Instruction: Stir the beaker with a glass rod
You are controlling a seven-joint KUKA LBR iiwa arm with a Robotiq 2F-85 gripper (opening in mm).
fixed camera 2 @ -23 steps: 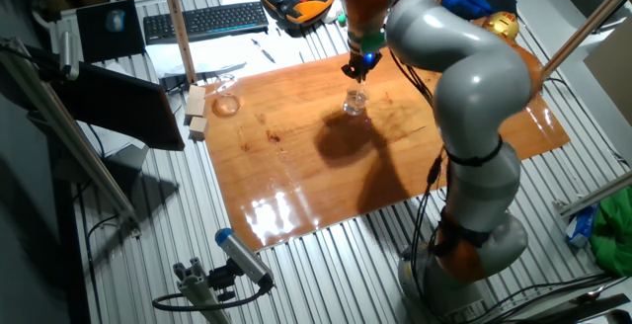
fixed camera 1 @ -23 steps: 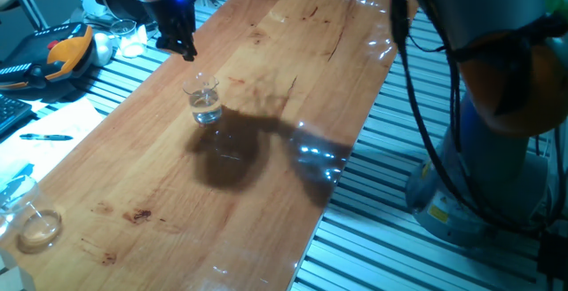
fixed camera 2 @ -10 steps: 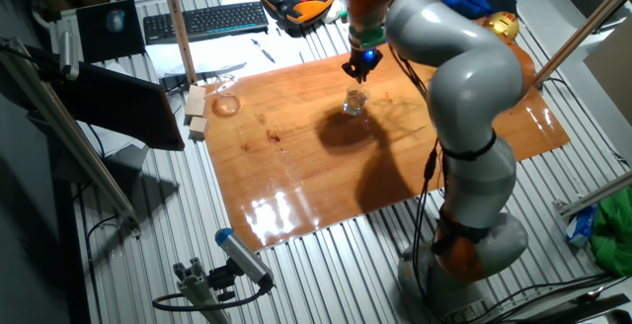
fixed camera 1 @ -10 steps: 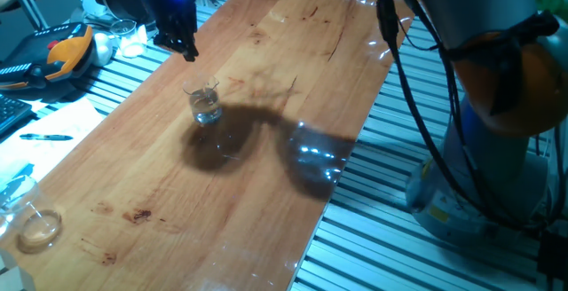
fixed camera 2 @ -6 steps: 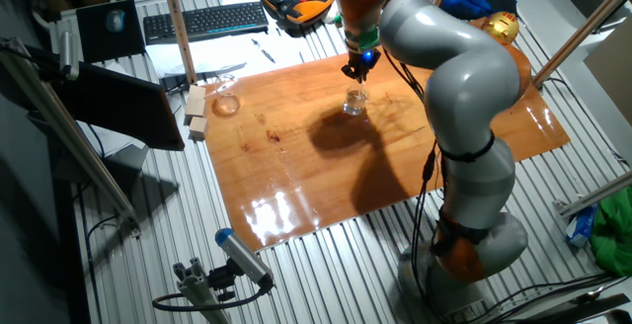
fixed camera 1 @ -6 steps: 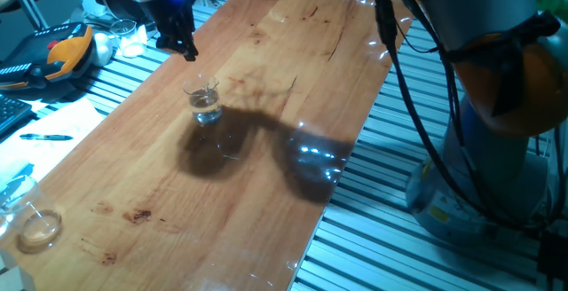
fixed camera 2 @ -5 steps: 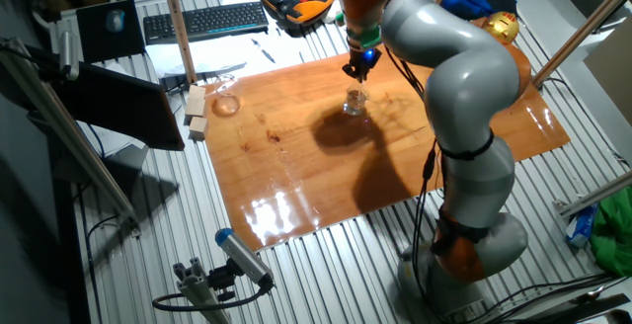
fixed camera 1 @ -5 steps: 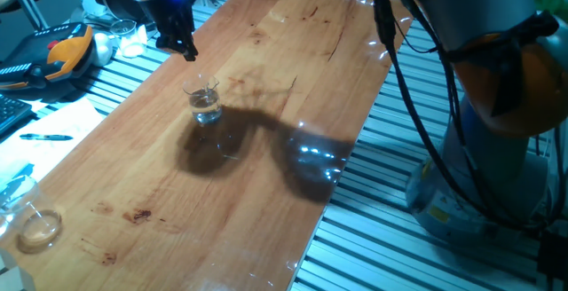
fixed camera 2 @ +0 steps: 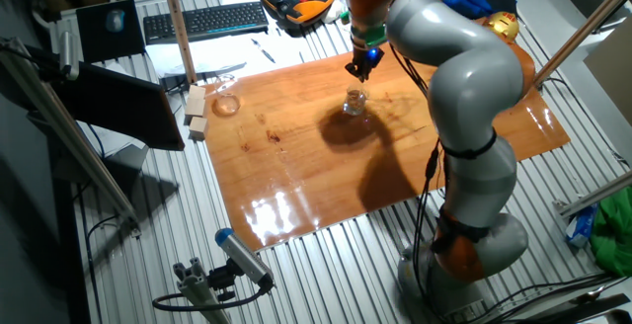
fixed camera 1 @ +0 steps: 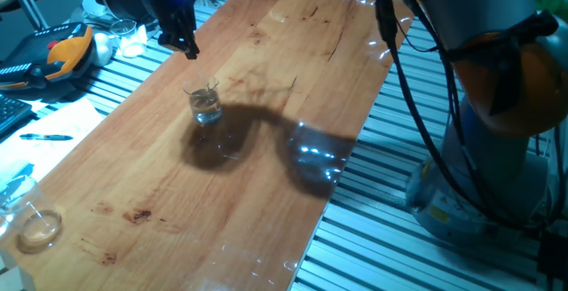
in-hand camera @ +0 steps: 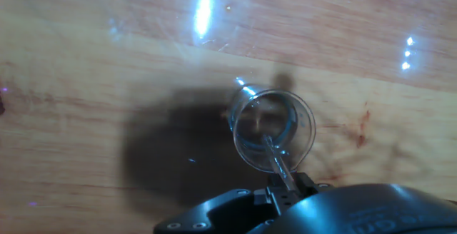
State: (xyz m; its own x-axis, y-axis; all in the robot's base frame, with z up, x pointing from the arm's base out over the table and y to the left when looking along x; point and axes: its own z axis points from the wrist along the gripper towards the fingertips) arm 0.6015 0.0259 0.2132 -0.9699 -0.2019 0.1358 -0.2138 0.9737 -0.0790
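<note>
Beaker (fixed camera 1: pixel 205 106) stands upright on the wooden bench (fixed camera 1: pixel 266 149), roughly mid-width toward the far end, a little clear liquid in the bottom. In the hand view its mouth (in-hand camera: pixel 274 130) sits just ahead of my tool, lip pointing up-left.

Rod (in-hand camera: pixel 277 159): visible only in the hand view, a thin clear stick running from my tool down into the beaker mouth, lower end inside the rim. In both fixed views it is too faint to make out.

Tool (fixed camera 1: pixel 184 44) hangs above the beaker, offset toward the far edge; seen also in the other fixed view (fixed camera 2: pixel 362 63). It is clamped on the rod's upper end, the jaws close together around it, as the hand view shows.

Progress, my judgement: rod picked up and lowered into the beaker, so the stirring step is in hand. Whether the tip reaches the liquid I cannot tell. Left to do: circle the rod through the liquid without knocking the wall, then lift out.

Elsewhere: a low glass dish (fixed camera 1: pixel 39 226) near the bench's near corner, well apart.
</note>
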